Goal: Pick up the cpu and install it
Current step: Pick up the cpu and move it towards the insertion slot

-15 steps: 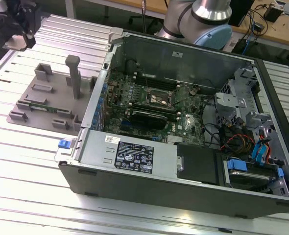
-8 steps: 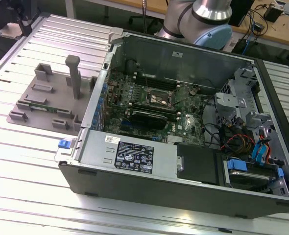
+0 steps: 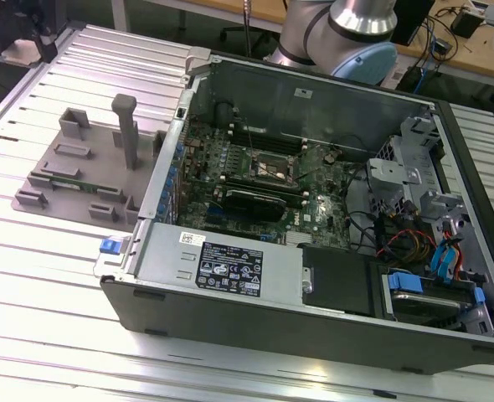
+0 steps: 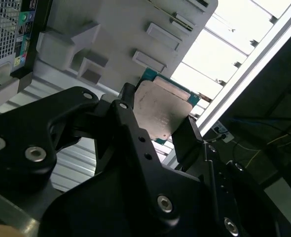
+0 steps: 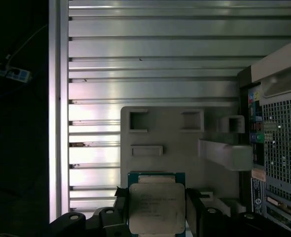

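Starting at the exterior view's left, you've got the grey tray (image 3: 79, 172) lying on the ribbed metal table (image 3: 54, 276), with one tall post (image 3: 126, 130) sticking up out of it. Next over is the open computer case (image 3: 230, 272) lying on its side. Its motherboard (image 3: 326, 188) faces up, the black socket (image 3: 272, 167) frame sits roughly mid-board, and the arm (image 3: 347, 29) rises behind the case's far wall. Now the bit you care about: your gripper (image 5: 157, 210) is closed down on the cpu (image 5: 157, 207). The black fingers (image 5: 193, 205) pinch it by two opposite edges, so the gap between them is just the chip's width. The chip itself is a flat square with a dull silvery metal lid that's a bit smudgy and has faint print on it. A thin green-teal board edge pokes out past the lid on the side away from the wrist. In the second wrist view the cpu (image 4: 163, 111) is tilted, its lid facing the camera. Past the fingertips in both wrist views you see that same grey tray and the table beyond it. Off to one side of the gripper is the case's perforated back panel. Off to the other side is the table's edge and a dark floor with a power strip (image 5: 10, 73).
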You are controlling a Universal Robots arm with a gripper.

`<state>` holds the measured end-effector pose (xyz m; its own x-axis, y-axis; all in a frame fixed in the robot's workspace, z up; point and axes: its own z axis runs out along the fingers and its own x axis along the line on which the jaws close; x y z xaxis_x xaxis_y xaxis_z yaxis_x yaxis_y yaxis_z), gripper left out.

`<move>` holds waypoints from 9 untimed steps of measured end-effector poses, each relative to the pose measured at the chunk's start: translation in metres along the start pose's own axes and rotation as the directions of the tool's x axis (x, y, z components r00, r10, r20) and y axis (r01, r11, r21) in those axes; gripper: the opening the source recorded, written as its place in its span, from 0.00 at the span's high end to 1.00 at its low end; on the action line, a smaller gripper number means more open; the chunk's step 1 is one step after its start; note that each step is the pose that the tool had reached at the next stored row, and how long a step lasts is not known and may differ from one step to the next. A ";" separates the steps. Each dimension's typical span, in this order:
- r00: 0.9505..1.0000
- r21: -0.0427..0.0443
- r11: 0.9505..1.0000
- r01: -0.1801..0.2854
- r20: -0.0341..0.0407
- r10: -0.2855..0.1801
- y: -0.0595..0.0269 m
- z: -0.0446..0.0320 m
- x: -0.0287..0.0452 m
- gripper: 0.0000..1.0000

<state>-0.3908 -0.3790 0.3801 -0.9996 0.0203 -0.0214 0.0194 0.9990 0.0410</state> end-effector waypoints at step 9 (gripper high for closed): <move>1.000 0.000 1.000 0.000 0.000 0.000 0.0001 0.0005 -0.0202 0.45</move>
<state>-0.3706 -0.3793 0.3800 -0.9996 0.0202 -0.0215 0.0193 0.9990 0.0410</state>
